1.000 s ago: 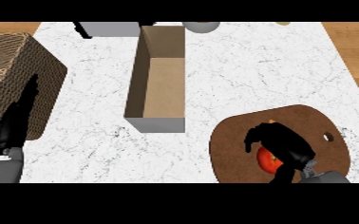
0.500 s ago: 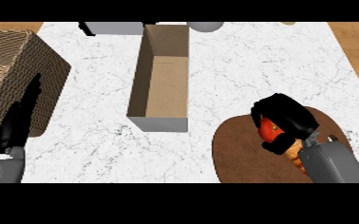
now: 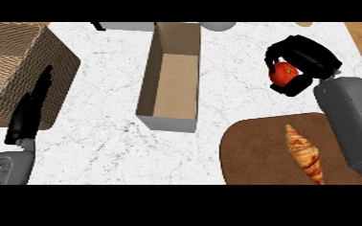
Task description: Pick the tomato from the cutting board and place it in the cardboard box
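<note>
Tomato (image 3: 283,73) — in right hand (image 3: 305,57) fingers.

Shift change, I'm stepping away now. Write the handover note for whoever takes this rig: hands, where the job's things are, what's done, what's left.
Right hand: curled round the tomato, held above the white counter, right of the cardboard box and past the far edge of the cutting board.
Left hand: open, fingers straight, resting at the view's left edge beside the wicker basket. It holds nothing.
Done: tomato is off the board. A croissant lies on the board.
Left: carry the tomato leftward over the box's open top, lower it inside, release. The box shows nothing inside.
</note>
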Robot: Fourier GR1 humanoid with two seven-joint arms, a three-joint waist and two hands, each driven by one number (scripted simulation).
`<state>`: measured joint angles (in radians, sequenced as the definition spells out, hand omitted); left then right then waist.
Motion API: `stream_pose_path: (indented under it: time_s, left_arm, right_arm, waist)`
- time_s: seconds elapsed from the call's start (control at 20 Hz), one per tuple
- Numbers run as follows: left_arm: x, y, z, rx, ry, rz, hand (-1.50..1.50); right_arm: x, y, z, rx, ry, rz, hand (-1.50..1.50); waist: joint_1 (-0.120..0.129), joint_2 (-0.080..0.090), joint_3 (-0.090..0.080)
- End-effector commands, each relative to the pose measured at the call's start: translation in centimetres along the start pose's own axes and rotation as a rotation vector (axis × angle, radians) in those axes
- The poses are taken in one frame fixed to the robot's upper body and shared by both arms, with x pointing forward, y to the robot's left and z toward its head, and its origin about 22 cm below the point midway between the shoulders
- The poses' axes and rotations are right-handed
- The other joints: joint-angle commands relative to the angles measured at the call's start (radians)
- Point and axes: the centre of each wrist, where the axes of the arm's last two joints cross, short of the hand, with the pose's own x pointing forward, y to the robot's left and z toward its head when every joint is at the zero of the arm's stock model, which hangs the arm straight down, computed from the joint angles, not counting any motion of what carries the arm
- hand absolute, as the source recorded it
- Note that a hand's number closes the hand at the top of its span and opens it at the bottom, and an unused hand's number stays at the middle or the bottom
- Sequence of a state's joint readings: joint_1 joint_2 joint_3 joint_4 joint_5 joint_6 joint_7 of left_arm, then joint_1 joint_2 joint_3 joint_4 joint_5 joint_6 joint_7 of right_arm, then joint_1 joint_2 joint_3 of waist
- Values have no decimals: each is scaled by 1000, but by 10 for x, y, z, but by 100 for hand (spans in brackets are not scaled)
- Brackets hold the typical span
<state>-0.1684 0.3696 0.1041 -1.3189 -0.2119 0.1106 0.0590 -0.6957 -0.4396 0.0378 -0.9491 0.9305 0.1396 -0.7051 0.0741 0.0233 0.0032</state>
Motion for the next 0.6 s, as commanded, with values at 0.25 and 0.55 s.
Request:
stream_pose_path:
  time_s: [0.25,0.55]
  left_arm:
    - [-5,10,0,16,24,5,0]
    - [-5,-1,-1,41,47,-1,0]
  right_arm:
    - [5,-46,-67,-220,-301,-73,150]
    - [22,-41,-100,-145,-382,-224,150]
  waist:
    - [-27,-11,-2]
    - [-52,-17,-3]
